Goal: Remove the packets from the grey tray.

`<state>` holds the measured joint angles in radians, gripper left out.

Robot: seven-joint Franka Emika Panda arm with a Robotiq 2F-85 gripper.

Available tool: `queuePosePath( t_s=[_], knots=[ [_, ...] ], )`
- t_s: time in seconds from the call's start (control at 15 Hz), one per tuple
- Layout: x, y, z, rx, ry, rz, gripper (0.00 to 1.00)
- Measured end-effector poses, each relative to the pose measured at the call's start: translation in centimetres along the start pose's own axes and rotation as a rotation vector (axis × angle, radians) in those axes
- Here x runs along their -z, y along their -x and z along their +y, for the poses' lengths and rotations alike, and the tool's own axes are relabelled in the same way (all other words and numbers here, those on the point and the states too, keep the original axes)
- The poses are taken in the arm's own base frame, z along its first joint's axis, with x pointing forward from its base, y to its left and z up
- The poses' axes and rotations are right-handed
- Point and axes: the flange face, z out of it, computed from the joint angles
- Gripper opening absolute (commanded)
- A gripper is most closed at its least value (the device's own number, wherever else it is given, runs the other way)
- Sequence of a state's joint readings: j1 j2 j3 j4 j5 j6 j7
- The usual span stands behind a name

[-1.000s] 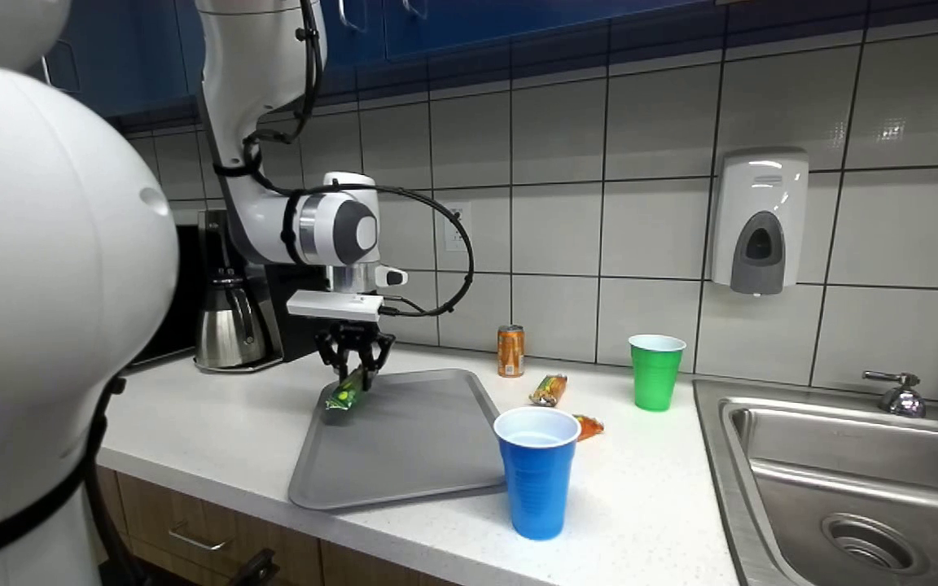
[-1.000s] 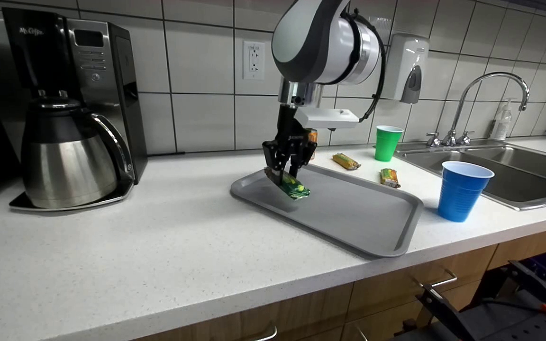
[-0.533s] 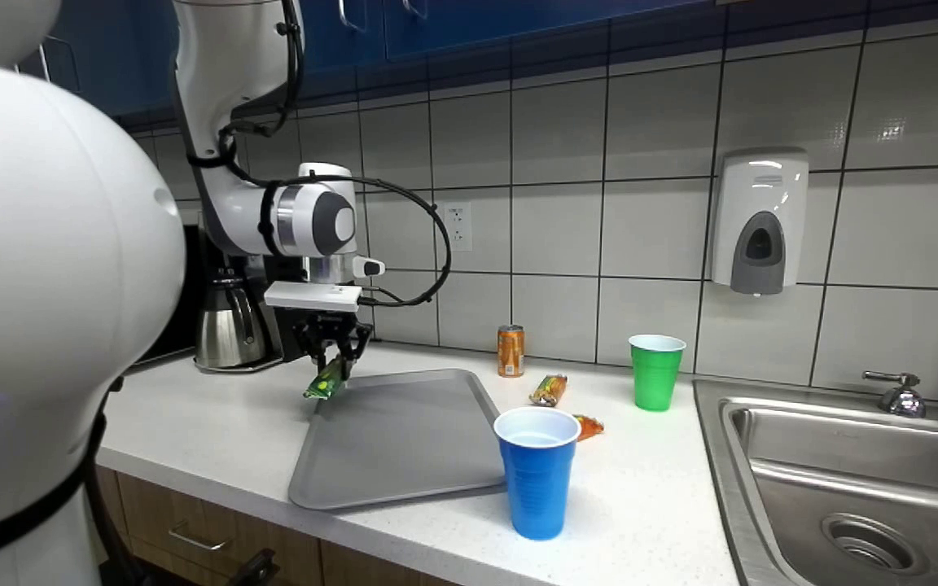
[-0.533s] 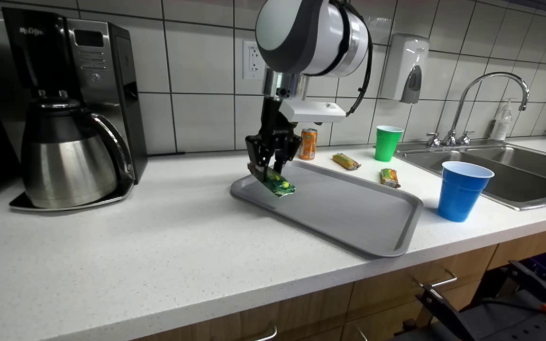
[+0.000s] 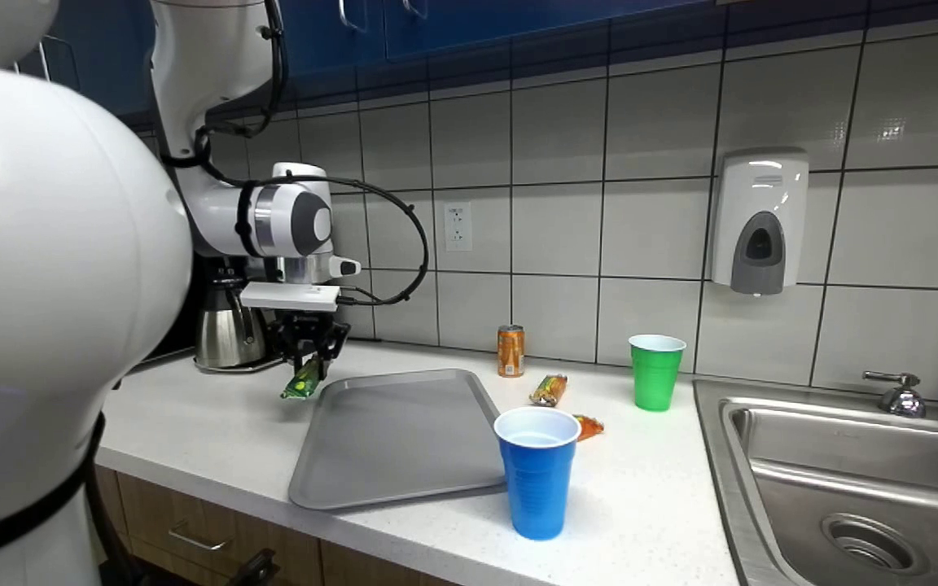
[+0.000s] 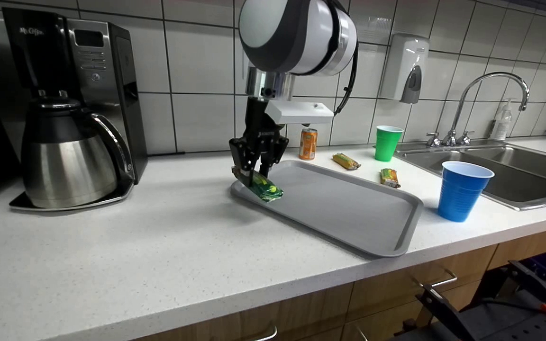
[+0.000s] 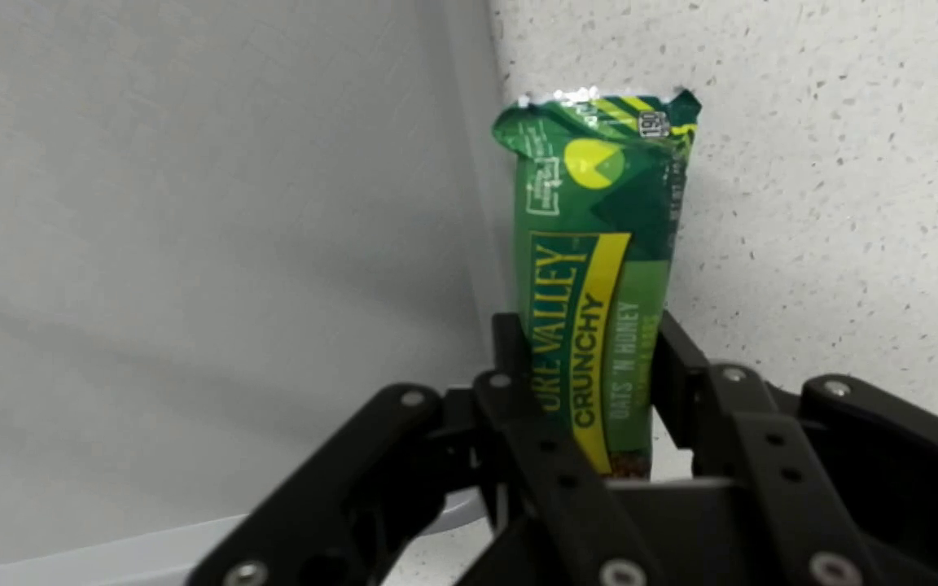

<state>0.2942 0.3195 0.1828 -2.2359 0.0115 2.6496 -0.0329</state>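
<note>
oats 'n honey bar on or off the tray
Off: the gripper holds the oats 'n honey bar aloft; the wrist view shows counter under it, beside the grey tray.

Pale, dark-grouted wall tiles [image 5: 557, 228] facing me in both exterior views — light glinting off their glaze, an electrical outlet [image 5: 458, 226] among them, blue cabinets [image 5: 510, 24] overhead, a speckled white countertop [image 6: 126, 255] below, a stainless-steel sink [image 5: 734, 488] set into it, wood-grain drawers [image 6: 391, 291] underneath

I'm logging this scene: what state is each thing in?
Green packet: held aloft
Claw: shut on the green packet
Grey tray: rim up
Orange can: upright
Blue cup: upright
Green cup: upright
Packet nearer can: lying on counter
Packet nearer blue cup: lying on counter
Carafe: upright, lid on
Drawers: closed
</note>
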Motion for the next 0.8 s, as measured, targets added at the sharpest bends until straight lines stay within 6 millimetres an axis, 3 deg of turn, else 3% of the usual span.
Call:
queuePosePath(
  t_s=[0.8],
  knots=[
    [-1.9,0.6,-4.2,0.081,-0.012,-0.035,0.15]
  ],
)
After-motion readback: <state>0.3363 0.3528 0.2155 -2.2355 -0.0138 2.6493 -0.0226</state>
